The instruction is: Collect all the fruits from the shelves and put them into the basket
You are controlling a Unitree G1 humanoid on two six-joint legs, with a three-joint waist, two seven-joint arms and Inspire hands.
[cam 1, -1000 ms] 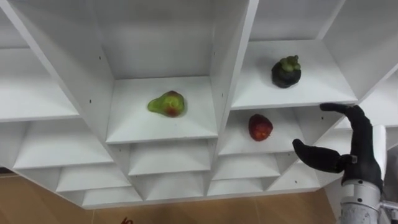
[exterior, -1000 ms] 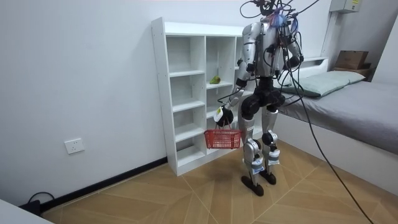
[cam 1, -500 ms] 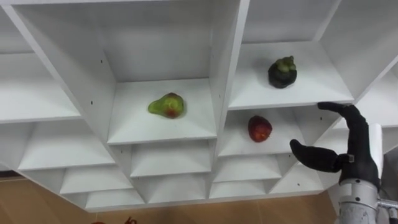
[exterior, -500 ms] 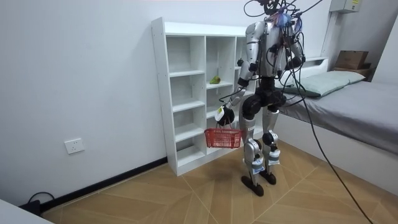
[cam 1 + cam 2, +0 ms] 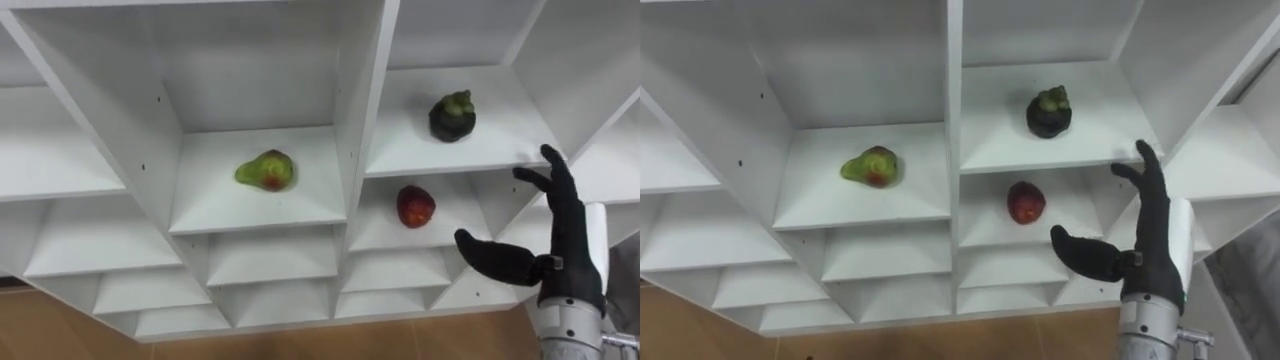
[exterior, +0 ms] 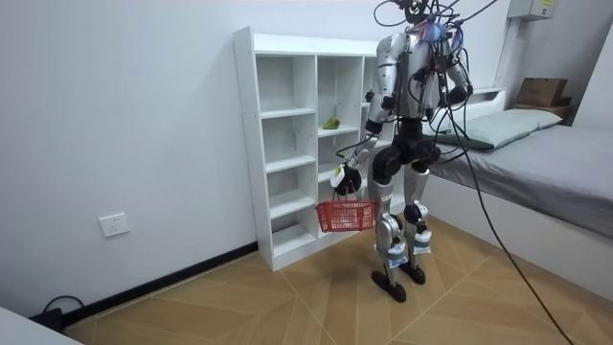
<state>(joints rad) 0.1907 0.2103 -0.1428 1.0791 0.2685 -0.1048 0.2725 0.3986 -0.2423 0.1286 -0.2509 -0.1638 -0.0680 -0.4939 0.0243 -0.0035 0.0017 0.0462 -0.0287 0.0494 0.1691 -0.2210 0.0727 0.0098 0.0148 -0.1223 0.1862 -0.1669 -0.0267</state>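
I stand facing the white closet (image 5: 355, 150) (image 6: 287, 144). A green-red pear (image 5: 265, 170) (image 5: 868, 166) lies on a middle shelf. To its right a dark mangosteen (image 5: 452, 116) (image 5: 1049, 112) sits on the upper shelf. Below that, a red apple (image 5: 416, 206) (image 5: 1025, 202) rests on the lower shelf. My right hand (image 5: 545, 250) (image 5: 1140, 240) is raised in front of the right compartments, open, with straight fingers and the thumb spread, holding nothing. It hangs to the right of the apple, apart from it. In the room view my left hand (image 6: 343, 178) is shut on the handle of a red basket (image 6: 345, 215).
A bed with a grey cover (image 6: 546, 163) stands behind me at the room view's right. Wooden floor (image 6: 287, 307) lies around. The closet's other compartments hold nothing I can see.
My right hand's fingers have straightened from a curl into an open spread, and the hand has shifted slightly left toward the shelves.
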